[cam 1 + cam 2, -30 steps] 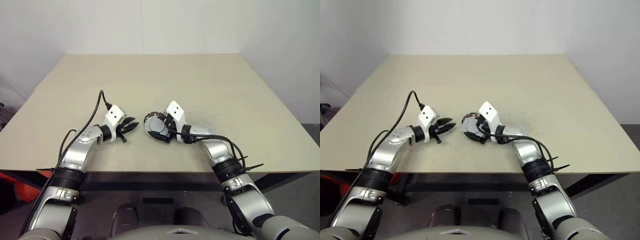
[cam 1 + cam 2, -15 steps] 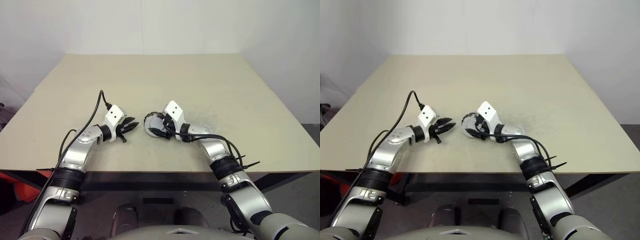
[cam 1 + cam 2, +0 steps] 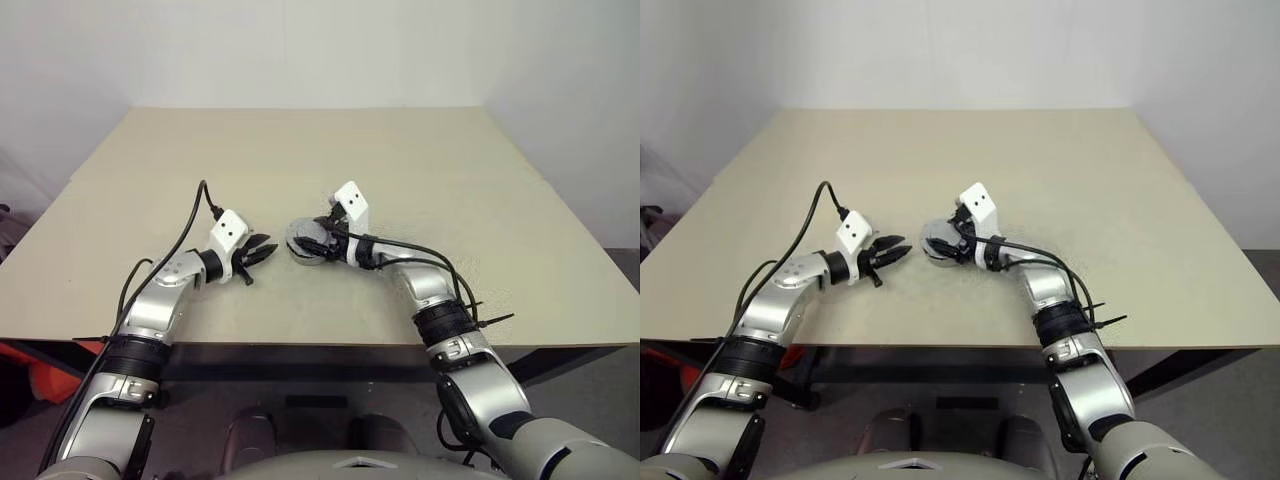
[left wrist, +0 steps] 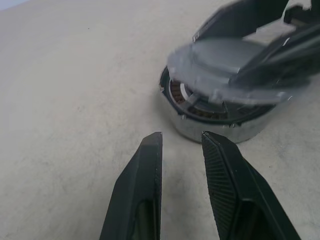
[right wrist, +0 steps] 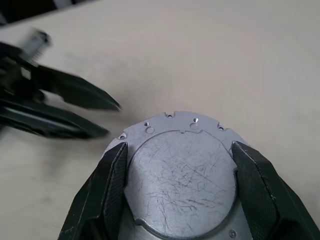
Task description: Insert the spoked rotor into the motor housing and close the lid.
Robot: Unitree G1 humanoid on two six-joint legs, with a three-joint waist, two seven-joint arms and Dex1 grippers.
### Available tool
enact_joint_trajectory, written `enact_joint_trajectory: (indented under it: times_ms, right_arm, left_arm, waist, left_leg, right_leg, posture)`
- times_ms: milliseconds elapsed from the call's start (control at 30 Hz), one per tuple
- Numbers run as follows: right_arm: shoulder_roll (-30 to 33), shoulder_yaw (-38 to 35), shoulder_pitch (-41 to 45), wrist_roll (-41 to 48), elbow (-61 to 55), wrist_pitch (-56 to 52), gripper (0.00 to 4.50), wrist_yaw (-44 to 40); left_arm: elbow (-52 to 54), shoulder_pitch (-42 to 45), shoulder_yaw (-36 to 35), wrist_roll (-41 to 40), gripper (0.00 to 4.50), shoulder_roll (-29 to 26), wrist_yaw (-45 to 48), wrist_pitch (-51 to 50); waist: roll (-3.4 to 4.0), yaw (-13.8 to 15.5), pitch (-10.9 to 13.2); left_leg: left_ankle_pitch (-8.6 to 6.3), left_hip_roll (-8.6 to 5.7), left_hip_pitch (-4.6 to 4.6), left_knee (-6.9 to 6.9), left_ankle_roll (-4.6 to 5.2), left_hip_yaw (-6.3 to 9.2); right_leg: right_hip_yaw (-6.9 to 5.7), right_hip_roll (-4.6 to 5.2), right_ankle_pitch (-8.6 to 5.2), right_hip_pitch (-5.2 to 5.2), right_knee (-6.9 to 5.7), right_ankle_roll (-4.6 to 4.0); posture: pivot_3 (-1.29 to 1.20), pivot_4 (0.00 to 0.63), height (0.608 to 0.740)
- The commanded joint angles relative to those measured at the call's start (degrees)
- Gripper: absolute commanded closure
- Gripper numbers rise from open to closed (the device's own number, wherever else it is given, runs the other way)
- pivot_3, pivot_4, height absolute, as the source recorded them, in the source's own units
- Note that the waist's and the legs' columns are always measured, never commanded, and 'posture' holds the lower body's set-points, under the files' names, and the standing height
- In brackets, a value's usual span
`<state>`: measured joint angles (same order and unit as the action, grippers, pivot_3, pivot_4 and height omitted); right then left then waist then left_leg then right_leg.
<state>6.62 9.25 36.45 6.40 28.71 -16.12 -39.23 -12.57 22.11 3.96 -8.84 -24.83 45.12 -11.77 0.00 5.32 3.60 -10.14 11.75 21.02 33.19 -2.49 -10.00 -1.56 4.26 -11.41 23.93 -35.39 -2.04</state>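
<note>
Ideally the right gripper [image 5: 177, 172], jaws clamped across the grey round notched metal lid [image 5: 179, 175], lowers it level and centred onto the copper-wound round motor housing [image 4: 210, 117] on the beige bench [image 3: 300, 160], while the left gripper [image 4: 182, 145] waits beside, jaws slightly apart and empty.

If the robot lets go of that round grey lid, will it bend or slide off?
The lid looks like scratched solid metal, so it is probably stiff and won't bend. Its face looks smooth, so it may be slippery between the right gripper fingers. It sits tilted over the motor housing, so it might slide rather than drop in flat.
</note>
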Motion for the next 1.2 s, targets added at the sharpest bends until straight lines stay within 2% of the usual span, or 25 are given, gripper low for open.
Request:
enact_joint_trajectory:
  times_ms: [33, 333, 933, 1200]
  right_arm:
    - [-1.1, -0.1, 2.7, -1.2, 1.5, 1.6, 1.34, 2.4]
    - [-2.8, -0.5, 4.6, -1.6, 5.1, 2.2, 1.34, 4.6]
    - [-1.5, 0.7, 4.8, -4.6, 5.7, 5.2, 1.34, 2.9]
    - [-3.2, -4.1, 6.1, 1.5, 3.4, -0.5, 1.34, 1.5]
  left_arm:
    - [2.0, 0.3, -1.1, -0.2, 3.17, -0.9, -0.3, 0.4]
    - [2.5, -0.3, -1.1, -0.4, 3.17, -1.1, -0.5, 0.1]
    - [3.1, -0.7, -1.1, -0.5, 3.17, -0.9, -1.1, -0.3]
    - [2.8, -0.5, -1.0, -0.5, 3.17, -0.7, -1.1, -0.2]
  waist:
    - [0.0, 0.0, 0.0]
    - [0.0, -0.1, 0.0]
    - [0.0, -0.2, 0.0]
    - [0.0, -0.2, 0.0]
  left_leg:
    - [0.0, 0.0, -0.02, 0.0, 0.0, 0.0]
    - [0.0, 0.01, -0.08, 0.0, 0.0, 0.0]
    - [0.01, 0.01, -0.09, 0.0, -0.01, 0.0]
    - [0.0, 0.01, -0.07, 0.0, 0.0, 0.0]
  right_leg:
    - [0.0, 0.0, 0.0, 0.0, -0.01, 0.0]
    - [0.01, 0.0, 0.01, 0.0, -0.06, 0.0]
    - [0.01, 0.0, 0.01, -0.01, -0.07, -0.01]
    - [0.01, -0.01, 0.02, 0.0, -0.07, -0.02]
  posture:
    - [0.0, 0.0, 0.74]
    - [0.0, 0.0, 0.74]
    - [0.0, 0.0, 0.74]
    - [0.0, 0.0, 0.74]
